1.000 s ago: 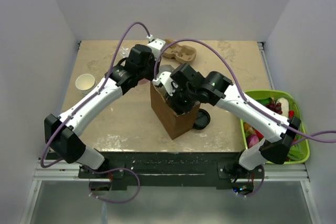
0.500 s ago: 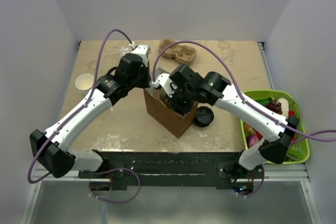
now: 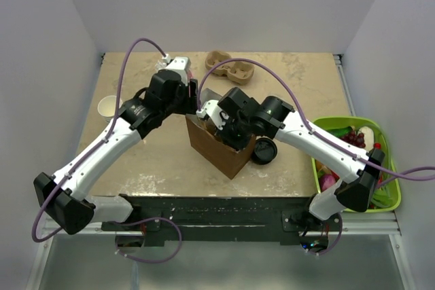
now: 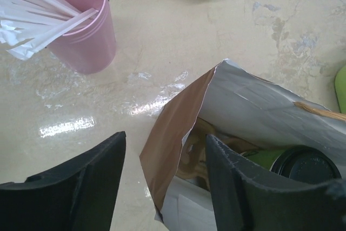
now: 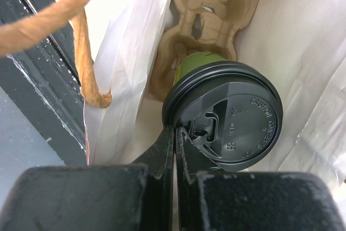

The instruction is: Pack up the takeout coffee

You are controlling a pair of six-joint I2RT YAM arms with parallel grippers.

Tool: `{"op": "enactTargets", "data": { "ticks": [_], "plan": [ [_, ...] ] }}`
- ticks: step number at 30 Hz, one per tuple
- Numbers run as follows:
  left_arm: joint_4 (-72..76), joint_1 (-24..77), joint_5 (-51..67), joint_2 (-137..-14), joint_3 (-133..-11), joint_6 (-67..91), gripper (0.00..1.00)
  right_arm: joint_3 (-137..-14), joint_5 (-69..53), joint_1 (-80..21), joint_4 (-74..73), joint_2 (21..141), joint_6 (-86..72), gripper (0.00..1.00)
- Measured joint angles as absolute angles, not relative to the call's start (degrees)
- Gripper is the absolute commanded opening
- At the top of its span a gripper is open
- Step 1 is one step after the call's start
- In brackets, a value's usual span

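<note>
A brown paper bag [image 3: 221,151] stands open mid-table. Inside it, a black-lidded cup [image 5: 224,117] with an olive-green side sits in a cardboard carrier [image 5: 208,20]. My right gripper [image 5: 175,132] reaches into the bag and is shut on the rim of that lid. My left gripper [image 4: 165,147] is open and straddles the bag's rim [image 4: 178,117], one finger outside the brown wall and one over the opening. On the table right of the bag a round black lid [image 3: 264,152] shows from above, seemingly loose. No cup body shows beneath the lid.
A pink cup [image 4: 86,36] holding wrapped straws stands just beyond the bag. Another cardboard cup carrier [image 3: 230,68] lies at the back. White paper cups [image 3: 109,106] sit at the left. A green basket [image 3: 393,188] of food hangs off the right edge.
My left gripper has opened around the bag's rim. The bag slid a little left and the left arm swung left. The right gripper stayed shut inside the bag.
</note>
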State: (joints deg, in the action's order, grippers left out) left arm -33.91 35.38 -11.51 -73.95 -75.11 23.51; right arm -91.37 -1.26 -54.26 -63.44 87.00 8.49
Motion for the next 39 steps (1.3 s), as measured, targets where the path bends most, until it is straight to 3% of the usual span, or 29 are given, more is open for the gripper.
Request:
{"op": "enactTargets", "data": {
  "ticks": [4, 11, 39],
  "plan": [
    [-34.1, 35.4, -12.6, -72.6, -75.4, 23.9, 0.83, -91.2, -1.2, -54.3, -63.0, 87.0, 8.5, 0.00],
    [-34.9, 35.4, -15.0, -70.1, -76.7, 24.9, 0.99, -90.5, -1.1, -54.3, -62.5, 87.0, 8.4, 0.00],
    [-41.7, 35.3, -28.5, -58.4, -74.9, 32.6, 1.00, -88.6, -1.0, -54.3, -60.6, 90.4, 8.4, 0.00]
  ]
}}
